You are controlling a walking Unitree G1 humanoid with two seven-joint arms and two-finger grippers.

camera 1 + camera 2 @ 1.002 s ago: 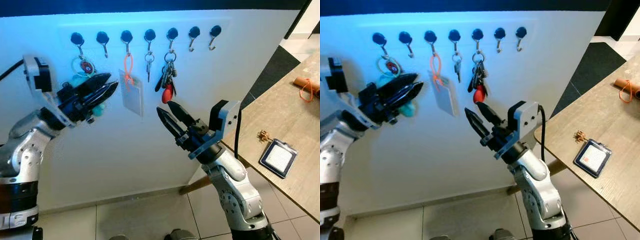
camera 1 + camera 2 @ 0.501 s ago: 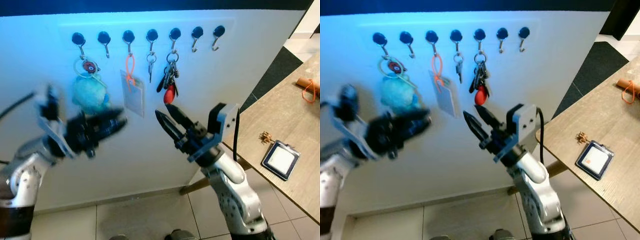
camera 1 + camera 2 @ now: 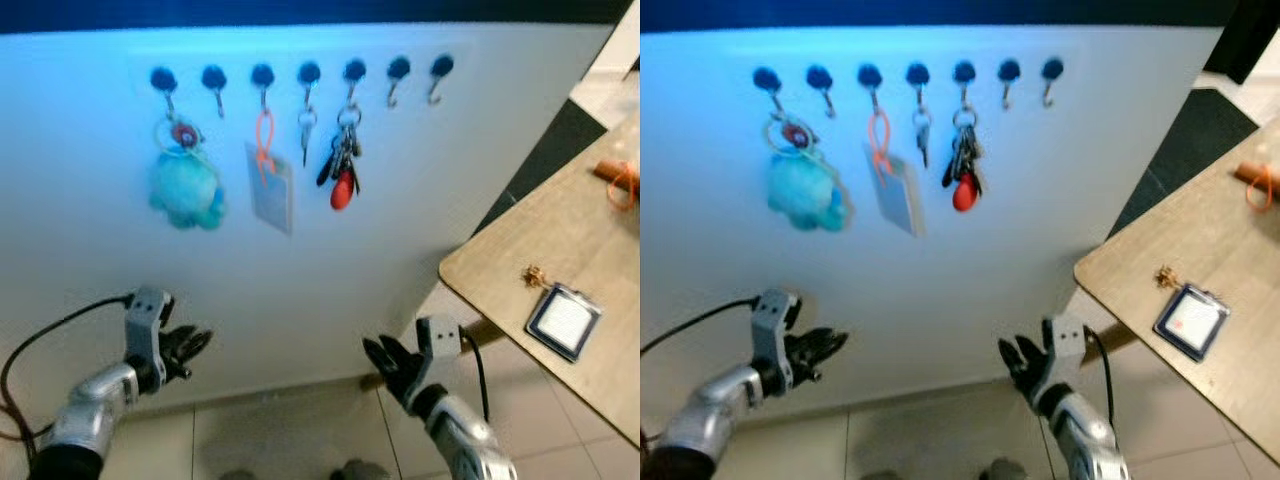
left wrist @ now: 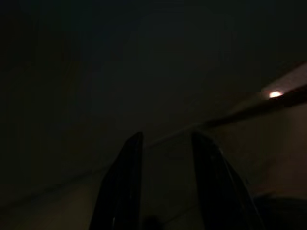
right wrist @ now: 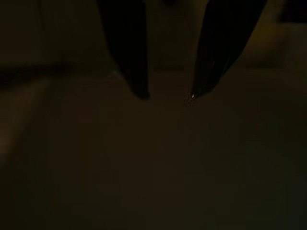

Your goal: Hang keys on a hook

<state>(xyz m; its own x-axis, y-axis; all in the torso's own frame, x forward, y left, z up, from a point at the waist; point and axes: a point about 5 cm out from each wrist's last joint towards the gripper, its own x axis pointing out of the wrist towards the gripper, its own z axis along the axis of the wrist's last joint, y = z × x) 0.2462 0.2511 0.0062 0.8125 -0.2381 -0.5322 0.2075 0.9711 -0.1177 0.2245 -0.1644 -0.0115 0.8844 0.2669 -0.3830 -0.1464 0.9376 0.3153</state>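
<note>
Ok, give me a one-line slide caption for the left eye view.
Both grippers, left and right, hang low and open below a hook rail holding a teal plush keychain.

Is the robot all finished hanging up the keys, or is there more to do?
Mostly done, it looks like. The blue fluffy keychain hangs from the first hook, and a bunch of keys hangs further along. Nothing is in hand: the left gripper and right gripper hang low, open and empty. A small keyring lies on the table, maybe next.
</note>
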